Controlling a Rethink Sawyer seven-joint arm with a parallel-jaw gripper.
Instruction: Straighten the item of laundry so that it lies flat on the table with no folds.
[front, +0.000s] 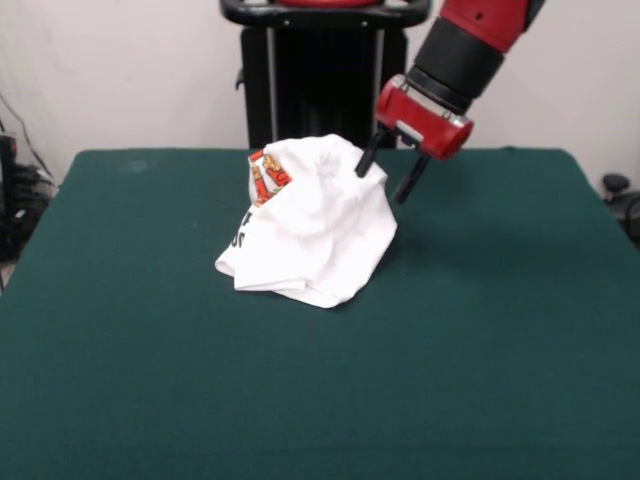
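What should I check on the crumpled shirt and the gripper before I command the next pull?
1. T-shirt lies flat: not ok, it is bunched in a heap with deep folds.
2. Print faces up: not ok, only a scrap of the coloured print and a few black letters show at its left side.
3. Gripper open: ok, its two black fingers stand apart at the heap's upper right.
4. Cloth held: not ok, one finger lies against the fabric, but the front view shows no clamped fold.
5. Room on the table to spread: ok, green surface shows left, right and in front of the shirt.
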